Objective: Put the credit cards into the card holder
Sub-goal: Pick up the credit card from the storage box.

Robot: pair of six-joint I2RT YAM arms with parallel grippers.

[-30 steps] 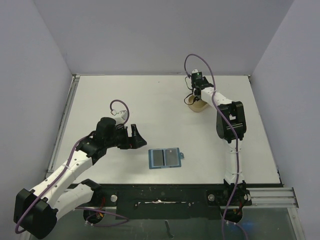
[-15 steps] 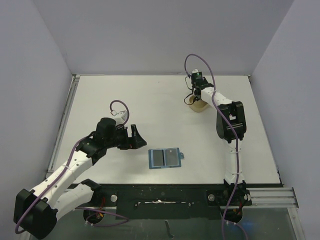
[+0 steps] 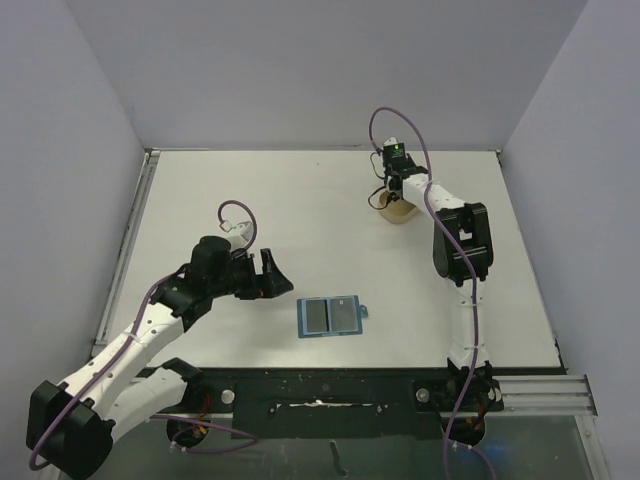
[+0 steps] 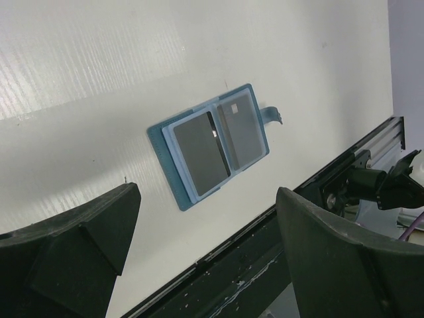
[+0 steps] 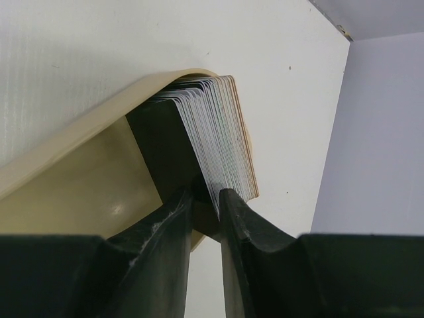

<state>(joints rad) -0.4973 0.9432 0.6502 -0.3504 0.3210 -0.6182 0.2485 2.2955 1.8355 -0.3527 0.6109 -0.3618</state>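
Near the table's front edge, left of the middle, the left gripper is held wide open and empty. The holder lies just to its right, spread flat, with its long axis along the front edge. A grey card is seen in each of its two pockets, and the tab points right. The left arm is by far the nearer one to it.

Toward the far edge, right of the middle, the dish is reached only by the right arm. A stack of cards stands on edge in it, packed face to face and leaning against its rim. The right gripper is set over the near end of that stack, its jaws standing close together. The card faces run parallel to the fingers, so the stack's end is straddled across its thickness. Whether one card or several are pinched cannot be told, as the pads are hidden.

The lift is judged to turn on this alignment. The holder lies well apart from the dish, toward the front edge.
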